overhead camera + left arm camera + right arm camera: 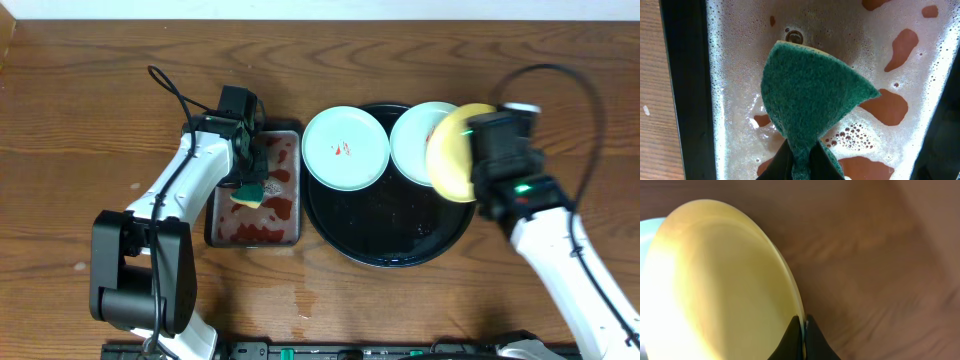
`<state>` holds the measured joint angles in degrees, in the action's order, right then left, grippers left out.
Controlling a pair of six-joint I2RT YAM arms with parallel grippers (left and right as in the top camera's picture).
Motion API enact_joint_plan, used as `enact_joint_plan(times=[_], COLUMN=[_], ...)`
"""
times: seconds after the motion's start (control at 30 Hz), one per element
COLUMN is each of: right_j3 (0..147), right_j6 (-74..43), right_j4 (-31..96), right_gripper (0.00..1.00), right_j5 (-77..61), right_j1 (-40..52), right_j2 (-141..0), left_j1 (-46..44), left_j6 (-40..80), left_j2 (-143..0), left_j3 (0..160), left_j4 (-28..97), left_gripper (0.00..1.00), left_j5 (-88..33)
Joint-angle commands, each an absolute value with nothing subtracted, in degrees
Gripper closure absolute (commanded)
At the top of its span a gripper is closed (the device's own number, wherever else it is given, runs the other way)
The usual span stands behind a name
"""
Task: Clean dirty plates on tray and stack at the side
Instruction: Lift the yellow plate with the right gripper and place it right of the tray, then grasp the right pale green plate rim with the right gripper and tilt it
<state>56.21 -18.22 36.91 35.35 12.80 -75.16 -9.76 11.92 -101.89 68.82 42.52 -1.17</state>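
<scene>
- Yellow plate (450, 155): tilted on edge above the tray's (390, 245) right rim, right of centre in the overhead view. Right gripper (802, 324) is clamped on its thin rim. Risk: the rim-only pinch lets it swing or slip onto the plate below.
- 2 mint plates: 1 (345, 148), red-smeared, lies across the tray's upper-left rim; 1 (415, 140) is partly hidden under the yellow plate. Risk: a knock tips the first onto the table.
- Sponge (810, 95): green, pinched in the closed left gripper (801, 157) over the foamy, red-stained pan (222, 238), left of centre. Risk: drips on the wood, or red residue carried onto the plates.
</scene>
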Motion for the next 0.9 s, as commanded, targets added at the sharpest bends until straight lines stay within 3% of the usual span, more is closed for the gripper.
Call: enact_joint_plan(times=[0.0,0.23,0.4,0.8,0.87], right_j3=[57.3,57.2,57.2,57.2,57.2], right_j6=[-30.3,-33.9,-33.9,-29.5,-29.5], right_j4=[38.0,38.9,39.0,34.4,33.8], right_gripper=[0.99,0.99,0.99,0.99,0.90], right_j5=[23.4,11.5,7.7,2.9,2.7], right_j1=[3.4,-15.6,-24.2,-28.0,-28.0], right_j2=[-75.8,-78.7,-82.8,-92.0,-92.1], left_j1=[-9.5,-9.5,-9.5,-9.5,-9.5], left_j6=[11.2,11.2,11.2,11.2,11.2], left_j2=[-102.3,-102.3,-102.3,-102.3,-102.3], left_j3=[68.5,68.5,68.5,68.5,68.5], left_j4=[42.8,42.8,42.9,43.0,43.1], left_gripper=[0.93,0.93,0.93,0.92,0.93], left_j5=[-1.0,-1.0,-1.0,-1.0,-1.0])
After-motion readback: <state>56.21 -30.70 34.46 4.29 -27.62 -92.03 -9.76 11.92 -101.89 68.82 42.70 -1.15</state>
